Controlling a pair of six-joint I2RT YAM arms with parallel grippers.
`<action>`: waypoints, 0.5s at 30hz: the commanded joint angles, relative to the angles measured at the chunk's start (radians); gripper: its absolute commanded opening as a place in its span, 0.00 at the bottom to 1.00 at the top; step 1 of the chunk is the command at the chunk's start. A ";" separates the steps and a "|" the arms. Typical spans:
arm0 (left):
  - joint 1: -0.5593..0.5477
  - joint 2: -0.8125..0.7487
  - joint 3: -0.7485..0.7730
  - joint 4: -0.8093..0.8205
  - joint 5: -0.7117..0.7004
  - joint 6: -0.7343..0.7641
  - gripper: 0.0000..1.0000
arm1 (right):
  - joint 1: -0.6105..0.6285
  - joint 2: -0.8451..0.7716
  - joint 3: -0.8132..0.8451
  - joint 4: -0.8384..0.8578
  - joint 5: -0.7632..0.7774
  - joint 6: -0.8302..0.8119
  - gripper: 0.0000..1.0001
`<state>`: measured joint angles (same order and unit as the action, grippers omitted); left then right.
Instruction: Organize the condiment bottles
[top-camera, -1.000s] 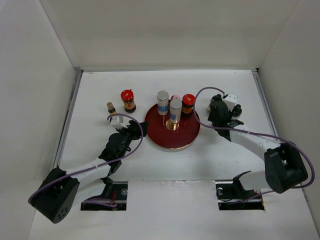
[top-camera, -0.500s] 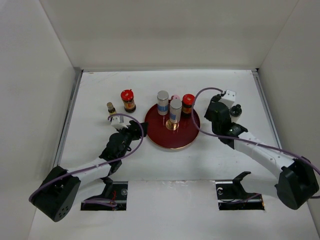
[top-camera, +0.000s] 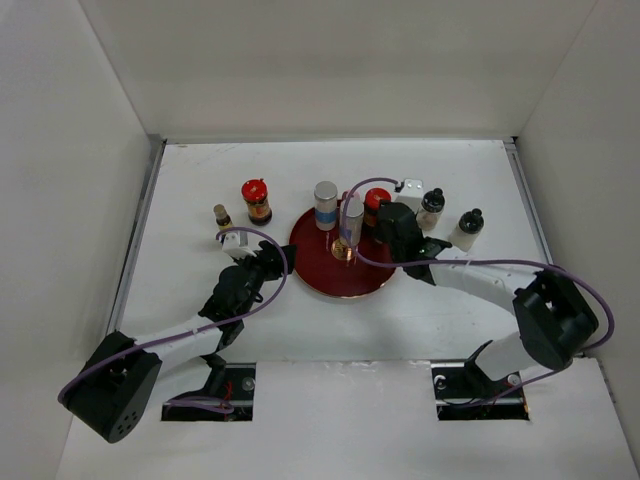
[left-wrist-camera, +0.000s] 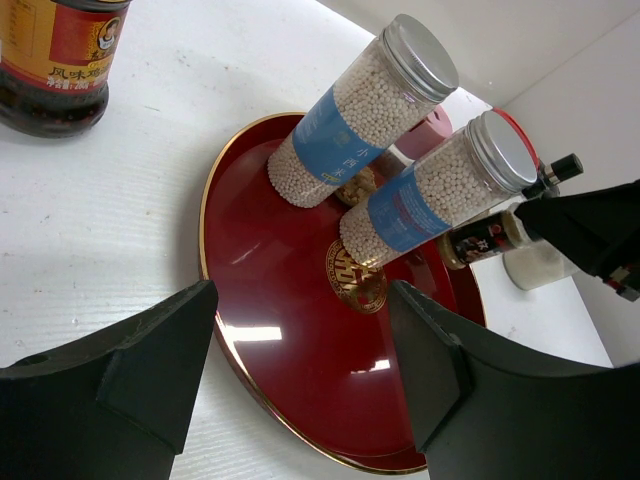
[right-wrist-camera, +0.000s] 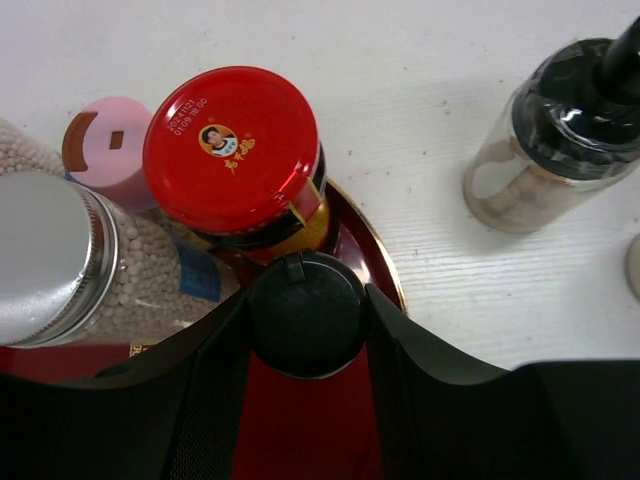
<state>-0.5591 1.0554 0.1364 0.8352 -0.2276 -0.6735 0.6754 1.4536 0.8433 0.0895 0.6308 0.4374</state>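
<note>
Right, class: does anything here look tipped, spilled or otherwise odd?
Nothing stands out. Every bottle stands upright, with no spill on the table or the dark red plate. The right pincer grips a small black-capped bottle at the plate's rim, beside the red-lidded jar.

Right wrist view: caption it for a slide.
Right fingers clamp a black-capped bottle at the plate rim, beside the red-lidded jar.

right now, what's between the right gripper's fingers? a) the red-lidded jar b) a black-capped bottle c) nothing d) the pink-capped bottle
b: in the right wrist view the right gripper has a finger pressed against each side of the black-capped bottle.
</note>
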 joint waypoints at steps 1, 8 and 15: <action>0.000 -0.018 0.028 0.067 0.004 -0.003 0.68 | 0.003 0.022 0.053 0.102 0.007 0.001 0.41; 0.001 -0.018 0.026 0.067 0.004 -0.005 0.68 | -0.006 0.048 0.027 0.113 0.027 -0.011 0.42; 0.001 -0.011 0.029 0.068 0.001 -0.001 0.68 | -0.012 0.070 0.011 0.125 0.036 -0.011 0.43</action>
<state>-0.5591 1.0500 0.1364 0.8352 -0.2276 -0.6735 0.6689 1.5120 0.8494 0.1486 0.6361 0.4335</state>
